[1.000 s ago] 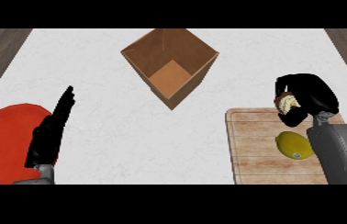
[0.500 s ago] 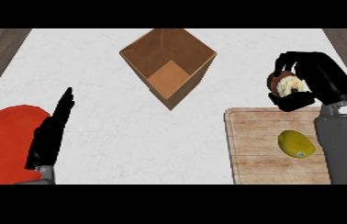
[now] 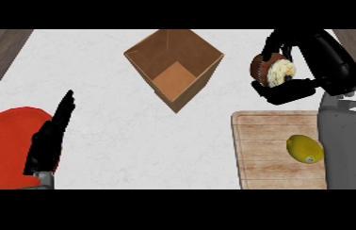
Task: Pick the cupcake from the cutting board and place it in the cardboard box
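The cupcake, brown with pale frosting, is held in the air by my right hand, whose fingers and thumb curl round it. It hangs beyond the far edge of the wooden cutting board, to the right of the open cardboard box. My left hand rests open at the lower left, fingers straight and pointing away, well apart from the box.
A yellow lemon lies on the cutting board beside my right forearm. A red plate sits at the lower left, partly under my left hand. Wooden strips border the white counter at both far corners.
My right hand has lifted the cupcake off the board and carried it away from me and slightly left, toward the box. The left hand has not moved.
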